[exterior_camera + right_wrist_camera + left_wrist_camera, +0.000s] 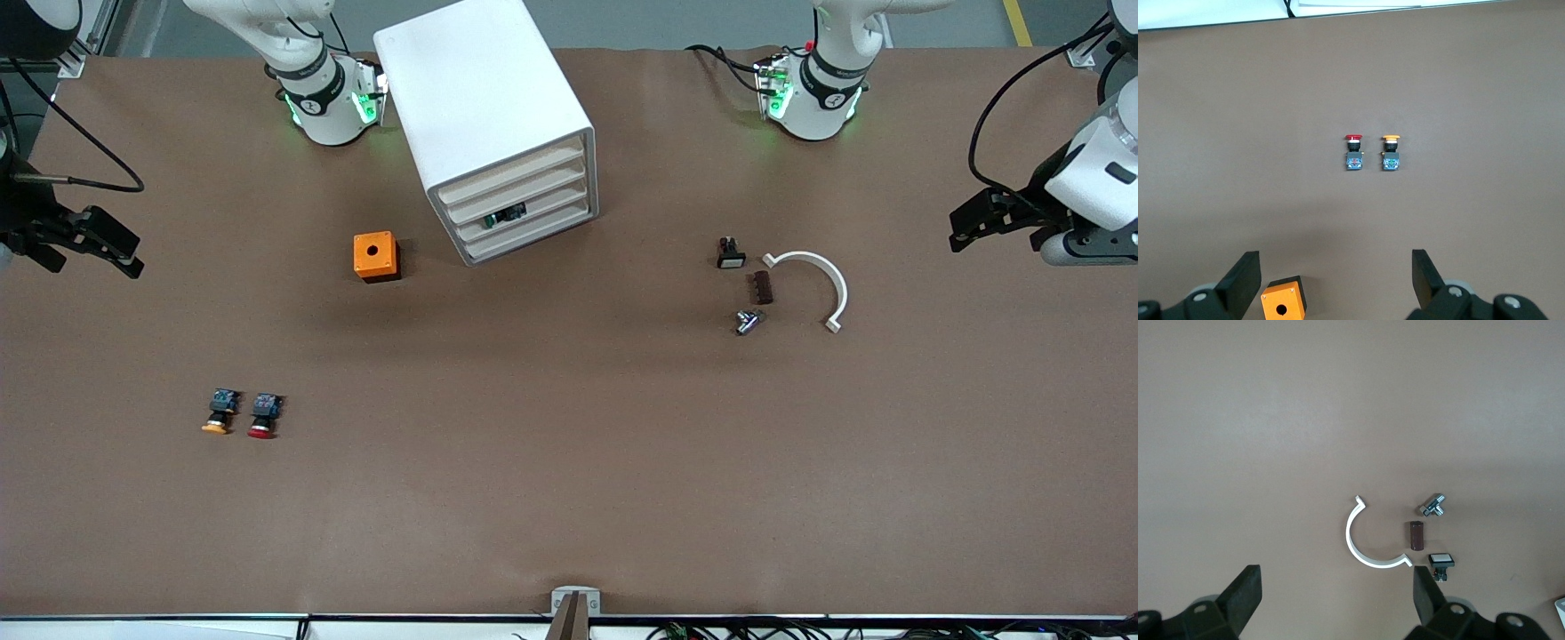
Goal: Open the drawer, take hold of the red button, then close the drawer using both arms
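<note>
Two grippers, both w/ jaws spread wide, nothing held, both arms waiting.
- Right gripper (pixel 84 240): up over table edge at right arm's end; own view (pixel 1331 280).
- Left gripper (pixel 996 222): up over table edge at left arm's end; own view (pixel 1335 600).
- Cabinet (pixel 484 116): white, four drawers, all shut, between arm bases.
- Drawer (pixel 520 189): 2nd from top, shut, well apart from both grippers.
- Green-capped button (pixel 505 215): seen thru 3rd drawer front.
- Button (pixel 263 415), red cap: on table, lying on its side, toward right arm's end, well apart from right gripper, nearer front camera than cabinet.
- Orange-capped button (pixel 219 412): just beside red one.
- Orange box (pixel 376 256): round hole on top, near cabinet.
- White half-ring (pixel 813 283), brown block (pixel 763 287), metal fitting (pixel 748 321), small black switch (pixel 730 253): cluster toward left arm's end.
</note>
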Available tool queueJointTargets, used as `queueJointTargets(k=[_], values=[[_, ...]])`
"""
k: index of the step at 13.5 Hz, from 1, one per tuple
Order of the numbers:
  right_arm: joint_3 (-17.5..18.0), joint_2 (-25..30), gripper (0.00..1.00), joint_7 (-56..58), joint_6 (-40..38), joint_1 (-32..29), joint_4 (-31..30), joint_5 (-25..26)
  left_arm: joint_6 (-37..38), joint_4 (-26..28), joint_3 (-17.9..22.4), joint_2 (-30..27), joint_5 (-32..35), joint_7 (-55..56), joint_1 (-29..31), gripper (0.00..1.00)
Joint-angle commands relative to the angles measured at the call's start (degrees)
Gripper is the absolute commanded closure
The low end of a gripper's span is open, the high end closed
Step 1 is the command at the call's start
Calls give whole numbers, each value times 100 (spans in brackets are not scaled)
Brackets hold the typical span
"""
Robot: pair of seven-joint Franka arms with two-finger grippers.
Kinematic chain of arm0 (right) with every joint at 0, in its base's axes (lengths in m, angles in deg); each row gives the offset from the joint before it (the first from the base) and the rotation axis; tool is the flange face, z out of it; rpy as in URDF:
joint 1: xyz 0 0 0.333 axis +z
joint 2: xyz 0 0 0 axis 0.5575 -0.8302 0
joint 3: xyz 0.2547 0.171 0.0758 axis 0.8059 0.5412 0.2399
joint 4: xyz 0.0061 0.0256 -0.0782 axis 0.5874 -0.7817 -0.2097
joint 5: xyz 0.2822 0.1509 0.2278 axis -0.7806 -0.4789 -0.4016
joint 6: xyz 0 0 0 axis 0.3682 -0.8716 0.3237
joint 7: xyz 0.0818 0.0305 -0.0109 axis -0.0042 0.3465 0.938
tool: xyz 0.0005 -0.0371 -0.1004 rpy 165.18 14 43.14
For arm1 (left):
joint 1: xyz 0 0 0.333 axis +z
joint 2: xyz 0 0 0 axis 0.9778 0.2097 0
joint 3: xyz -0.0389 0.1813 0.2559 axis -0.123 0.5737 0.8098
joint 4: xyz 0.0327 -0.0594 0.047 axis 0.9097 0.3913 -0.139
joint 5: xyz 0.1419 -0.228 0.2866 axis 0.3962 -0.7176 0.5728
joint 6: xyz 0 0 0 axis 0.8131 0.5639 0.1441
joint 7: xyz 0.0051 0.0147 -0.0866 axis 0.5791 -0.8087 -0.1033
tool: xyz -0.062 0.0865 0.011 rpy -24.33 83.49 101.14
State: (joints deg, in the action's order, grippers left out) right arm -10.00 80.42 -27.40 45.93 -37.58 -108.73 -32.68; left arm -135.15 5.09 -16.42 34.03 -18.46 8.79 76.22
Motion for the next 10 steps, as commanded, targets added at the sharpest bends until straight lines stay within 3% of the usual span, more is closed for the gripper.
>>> queueJointTargets(k=[1,10], values=[[42,36,0,29,-2,-35,-11,94,46,-138,43,14,-11,-51,-51,0],[42,36,0,29,-2,-35,-11,94,55,-270,8,58,-28,1,-43,0]])
